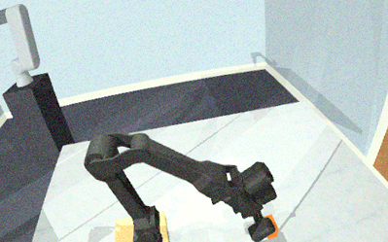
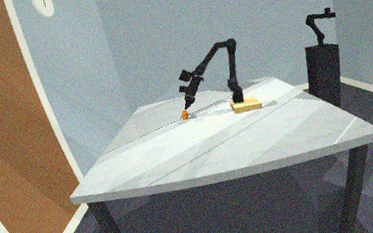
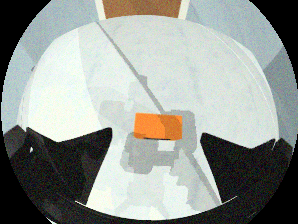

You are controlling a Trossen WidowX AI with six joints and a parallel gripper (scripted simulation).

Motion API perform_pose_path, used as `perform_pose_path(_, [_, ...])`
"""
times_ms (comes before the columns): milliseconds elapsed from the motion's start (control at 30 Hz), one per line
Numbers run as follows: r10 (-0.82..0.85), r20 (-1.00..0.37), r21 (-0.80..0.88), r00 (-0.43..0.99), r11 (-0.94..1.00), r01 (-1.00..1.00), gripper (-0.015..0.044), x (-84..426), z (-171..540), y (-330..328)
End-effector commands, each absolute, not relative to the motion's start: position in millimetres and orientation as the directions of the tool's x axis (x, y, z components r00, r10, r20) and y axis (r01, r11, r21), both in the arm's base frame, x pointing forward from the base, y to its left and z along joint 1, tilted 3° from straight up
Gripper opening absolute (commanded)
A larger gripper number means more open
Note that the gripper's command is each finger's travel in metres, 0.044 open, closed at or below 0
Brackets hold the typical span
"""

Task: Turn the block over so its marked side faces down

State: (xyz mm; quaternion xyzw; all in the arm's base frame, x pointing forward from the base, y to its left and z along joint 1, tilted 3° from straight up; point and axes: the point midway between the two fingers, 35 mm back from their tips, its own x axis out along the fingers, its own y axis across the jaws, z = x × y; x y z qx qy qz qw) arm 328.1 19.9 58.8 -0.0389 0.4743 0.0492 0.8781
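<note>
The orange block (image 1: 275, 224) (image 2: 184, 116) (image 3: 151, 125) appears to rest on the pale table (image 1: 343, 215) (image 2: 206, 148) (image 3: 55, 110). In the wrist view its upper face is plain orange, partly shaded at the right. A thin dark strip shows along its lower edge, on the arm's side; the marked face is not plainly seen. My gripper (image 2: 187, 108) (image 3: 158, 136) is open and empty, tilted down just above the block. The block lies between the two spread fingers in the wrist view, touching neither there. In the top view a finger hides part of it.
The arm's yellow base plate (image 1: 123, 236) (image 2: 247, 107) stands on the table behind the gripper. A second arm on a dark pedestal (image 1: 34, 105) (image 2: 324, 74) stands beyond the table. Shadows of the arm fall around the block.
</note>
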Motion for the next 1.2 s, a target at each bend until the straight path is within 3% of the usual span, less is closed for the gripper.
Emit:
perform_pose_path(0, [0.038, -0.843, -0.034, 0.536, 0.992, -0.123, 0.0440, 326, 74, 19])
perform_pose_path(133, [0.033, -0.869, -0.032, 0.493, 0.992, -0.123, 0.0440, 331, 76, 19])
perform_pose_path(667, [-0.033, -0.999, -0.032, -0.004, 0.992, -0.122, 0.0440, 364, 101, 23])
perform_pose_path(1167, [-0.034, -0.999, -0.033, -0.009, 0.992, -0.123, 0.0440, 362, 52, 21])
